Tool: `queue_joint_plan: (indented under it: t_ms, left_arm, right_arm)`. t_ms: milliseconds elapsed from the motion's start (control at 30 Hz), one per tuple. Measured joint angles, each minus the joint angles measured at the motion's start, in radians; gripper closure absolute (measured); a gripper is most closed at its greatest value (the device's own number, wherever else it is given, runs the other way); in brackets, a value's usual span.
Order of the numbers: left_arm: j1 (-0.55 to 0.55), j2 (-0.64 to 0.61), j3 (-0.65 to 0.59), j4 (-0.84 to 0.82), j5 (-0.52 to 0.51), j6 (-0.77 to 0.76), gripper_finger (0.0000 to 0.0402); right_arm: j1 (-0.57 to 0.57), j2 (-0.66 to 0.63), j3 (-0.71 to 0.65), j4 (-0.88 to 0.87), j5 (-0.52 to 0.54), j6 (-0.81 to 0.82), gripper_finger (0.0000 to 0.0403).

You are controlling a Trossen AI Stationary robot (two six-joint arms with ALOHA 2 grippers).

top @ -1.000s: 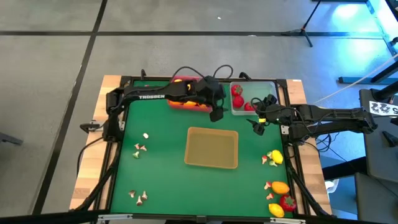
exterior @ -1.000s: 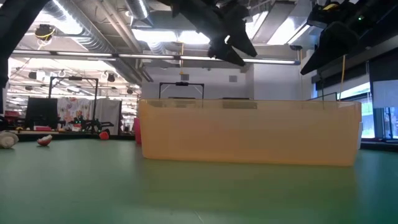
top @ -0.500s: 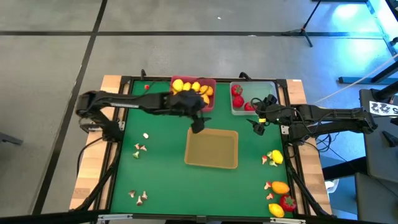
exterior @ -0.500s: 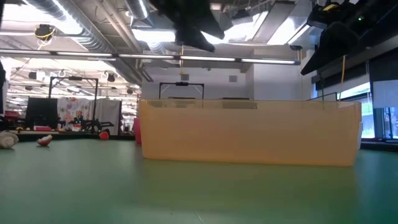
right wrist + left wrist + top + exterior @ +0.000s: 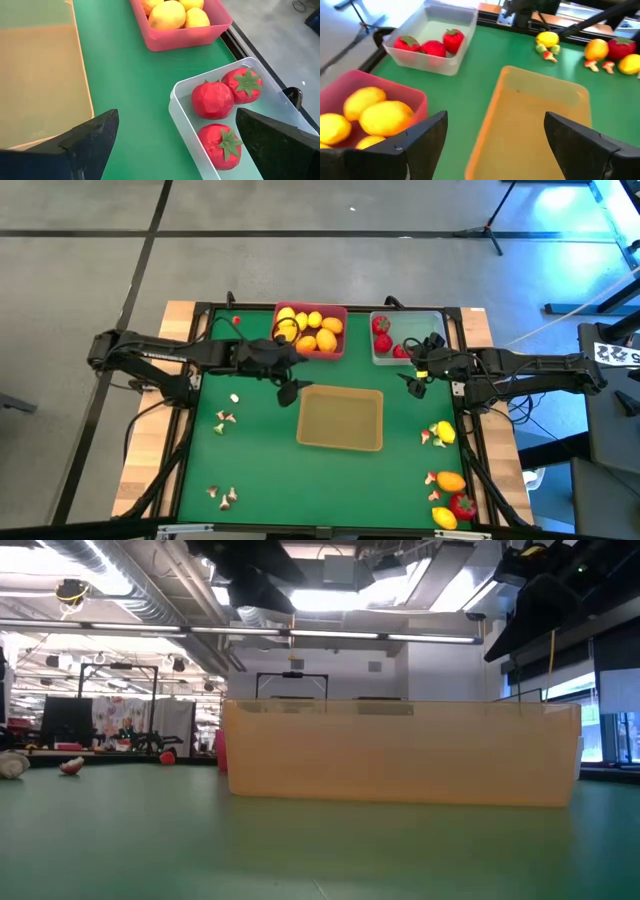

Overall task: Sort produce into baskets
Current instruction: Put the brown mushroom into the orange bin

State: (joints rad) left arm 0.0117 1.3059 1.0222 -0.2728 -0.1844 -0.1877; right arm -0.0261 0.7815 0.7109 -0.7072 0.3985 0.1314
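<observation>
Left hand (image 5: 284,385) now off pink basket (image 5: 335,345)

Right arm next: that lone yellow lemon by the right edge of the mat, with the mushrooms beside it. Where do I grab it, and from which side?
Take the lemon across its round middle, coming straight down from above. It lies low on the mat, and the mushroom bits crowd its left side, so a sideways approach would likely knock them. The right tool is open and close by.
</observation>
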Motion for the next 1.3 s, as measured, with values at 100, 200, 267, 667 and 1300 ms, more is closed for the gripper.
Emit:
queue_joint_plan:
  t_ms: [100, 200, 267, 667, 1300]
  left_arm:
    - [-0.027, -0.004, 0.0, -0.044, 0.001, -0.026, 0.0076]
    - [-0.051, -0.004, 0.0, -0.103, 0.0, -0.055, 0.0076]
    - [-0.063, -0.004, 0.0, -0.146, 0.0, -0.089, 0.0076]
    - [-0.13, -0.004, 0.0, -0.513, -0.008, -0.424, 0.0076]
    - [-0.278, -0.004, 0.0, -0.843, -0.022, -0.912, 0.0076]
  right_arm:
    - [0.0, 0.0, 0.0, -0.002, 0.0, 0.0, 0.0004]
    - [0.0, 0.0, 0.0, -0.003, -0.012, 0.001, 0.0004]
    - [0.0, 0.0, 0.0, -0.003, -0.018, 0.002, 0.0004]
    - [0.0, 0.0, 0.0, -0.031, -0.06, 0.022, 0.0004]
    - [0.0, 0.0, -0.029, -0.052, -0.077, 0.022, 0.0004]
